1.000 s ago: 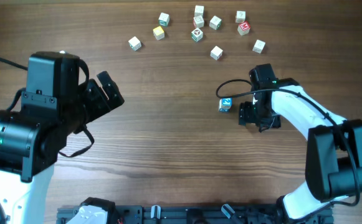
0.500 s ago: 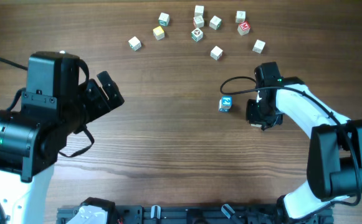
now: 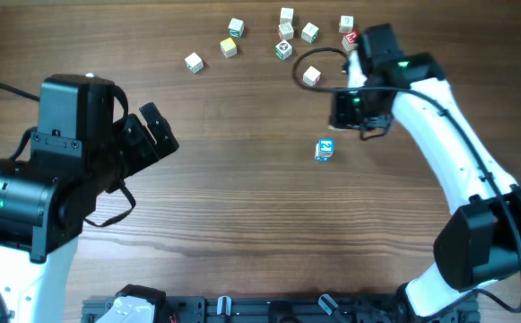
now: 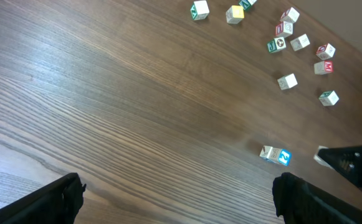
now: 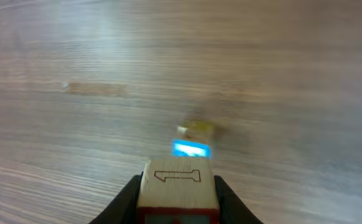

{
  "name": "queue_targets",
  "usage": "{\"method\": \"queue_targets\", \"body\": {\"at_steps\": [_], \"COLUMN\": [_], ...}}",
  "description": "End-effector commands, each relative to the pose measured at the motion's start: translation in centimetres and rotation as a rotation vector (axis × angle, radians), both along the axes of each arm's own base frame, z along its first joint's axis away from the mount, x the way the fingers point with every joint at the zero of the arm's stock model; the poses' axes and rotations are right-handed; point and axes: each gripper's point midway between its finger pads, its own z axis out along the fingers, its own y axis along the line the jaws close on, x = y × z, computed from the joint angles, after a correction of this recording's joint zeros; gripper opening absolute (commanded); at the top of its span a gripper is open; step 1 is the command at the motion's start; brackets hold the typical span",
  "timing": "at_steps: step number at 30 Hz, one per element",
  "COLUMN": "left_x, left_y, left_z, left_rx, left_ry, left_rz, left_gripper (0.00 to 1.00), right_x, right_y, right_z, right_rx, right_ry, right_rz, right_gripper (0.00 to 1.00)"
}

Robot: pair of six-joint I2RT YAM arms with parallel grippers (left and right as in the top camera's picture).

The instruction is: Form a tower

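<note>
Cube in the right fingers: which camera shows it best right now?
The right wrist view: the held cube sits large at bottom centre between the right fingers, an outlined "1" on its top face. The left wrist view catches only a pale corner of it, low on the right. Overhead, the right wrist hides it.

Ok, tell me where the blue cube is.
In the overhead view the blue cube sits on top of another cube right of centre, apart from the loose cubes beyond it, near the right arm.
</note>
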Motion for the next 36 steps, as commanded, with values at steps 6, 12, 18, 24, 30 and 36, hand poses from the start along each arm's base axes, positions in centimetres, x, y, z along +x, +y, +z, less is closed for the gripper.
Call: {"method": "queue_targets", "body": {"at_steps": [6,12,18,24,30,36], "left_x": [0.1,0.1,0.1,0.1,0.1,0.1], "left_y": [0.1,0.1,0.1,0.1,0.1,0.1], "left_z": [0.1,0.1,0.1,0.1,0.1,0.1], "left_rx": [0.009,0.009,0.009,0.009,0.009,0.009], "left_ry": [-0.006,-0.006,-0.006,-0.006,-0.007,-0.006], "left_rz": [0.005,0.005,0.004,0.005,0.005,0.005], "left_gripper": [1.00,1.00,1.00,1.00,1.00,1.00], "right_x": [-0.8,-1.6,-2.0,-1.7,-2.5,-2.3], "right_y": [0.9,0.5,0.4,-0.2,-0.2,0.4], "right_z": [-3.1,-4.0,-5.2,-5.3,-6.2,-6.3], "right_rx": [-0.218,-0.235,-0.231,-0.197,-0.194,-0.160], "right_ry": [0.001,0.050,0.065,0.081,0.112,0.104], "right_rz": [0.024,0.031,0.005,-0.068,-0.062,-0.059], "right_gripper": [0.20,0.20,0.20,0.20,0.20,0.20]}}
